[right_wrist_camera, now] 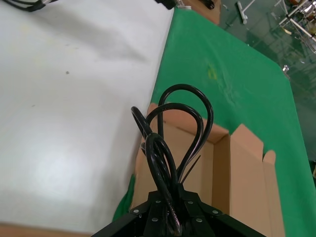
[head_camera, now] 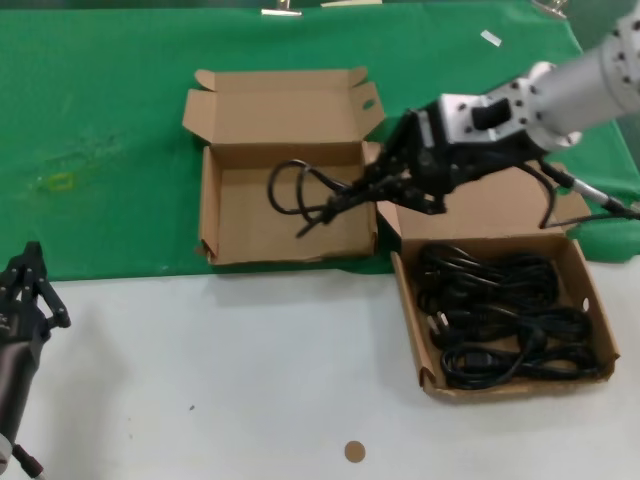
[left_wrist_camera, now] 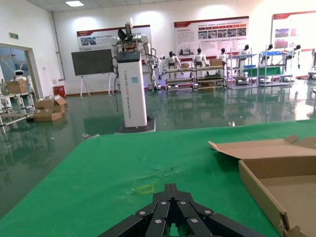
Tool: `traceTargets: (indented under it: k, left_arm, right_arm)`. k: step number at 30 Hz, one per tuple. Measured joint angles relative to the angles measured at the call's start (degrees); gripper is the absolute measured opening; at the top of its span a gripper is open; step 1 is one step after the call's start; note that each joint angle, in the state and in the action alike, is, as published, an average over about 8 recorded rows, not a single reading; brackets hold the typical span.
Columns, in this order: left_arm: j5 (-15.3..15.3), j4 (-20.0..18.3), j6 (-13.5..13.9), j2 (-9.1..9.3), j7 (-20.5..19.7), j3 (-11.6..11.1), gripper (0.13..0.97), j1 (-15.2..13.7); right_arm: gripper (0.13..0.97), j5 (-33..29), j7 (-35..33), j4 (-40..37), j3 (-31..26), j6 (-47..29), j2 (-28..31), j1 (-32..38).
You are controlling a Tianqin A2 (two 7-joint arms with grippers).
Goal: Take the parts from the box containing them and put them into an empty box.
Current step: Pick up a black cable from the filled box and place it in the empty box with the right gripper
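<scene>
In the head view the empty box (head_camera: 250,215) lies open on the green cloth, lid folded back. My right gripper (head_camera: 345,200) reaches over its right side, shut on a coiled black cable (head_camera: 290,185) whose loops hang above the box floor. The right wrist view shows the same cable (right_wrist_camera: 170,128) rising from the right gripper (right_wrist_camera: 173,197), with the empty box (right_wrist_camera: 222,168) beneath. To the right stands the box containing parts (head_camera: 520,386), holding several more black cables (head_camera: 500,310). My left gripper (head_camera: 30,275) waits shut at the near left edge, holding nothing; it also shows in the left wrist view (left_wrist_camera: 171,186).
A green cloth (head_camera: 100,120) covers the far half of the table and bare white tabletop (head_camera: 250,380) the near half. A small brown disc (head_camera: 354,452) lies near the front edge. The empty box's side wall (left_wrist_camera: 261,190) shows at right in the left wrist view.
</scene>
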Motion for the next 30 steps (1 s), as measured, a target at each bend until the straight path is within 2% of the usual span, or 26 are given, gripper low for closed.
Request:
traceTargets:
  k: [15,30]
  left_arm:
    - [0.0,0.0,0.0,0.0,0.0,0.0,0.144,0.0]
    - [0.0,0.0,0.0,0.0,0.0,0.0,0.144,0.0]
  right_arm:
    - [0.174,-1.7,-6.2,-22.3,-2.2,7.5,-12.4,8.1]
    - [0.174,-2.5,-12.8,-37.1,-2.8,14.0,-19.3,13.1]
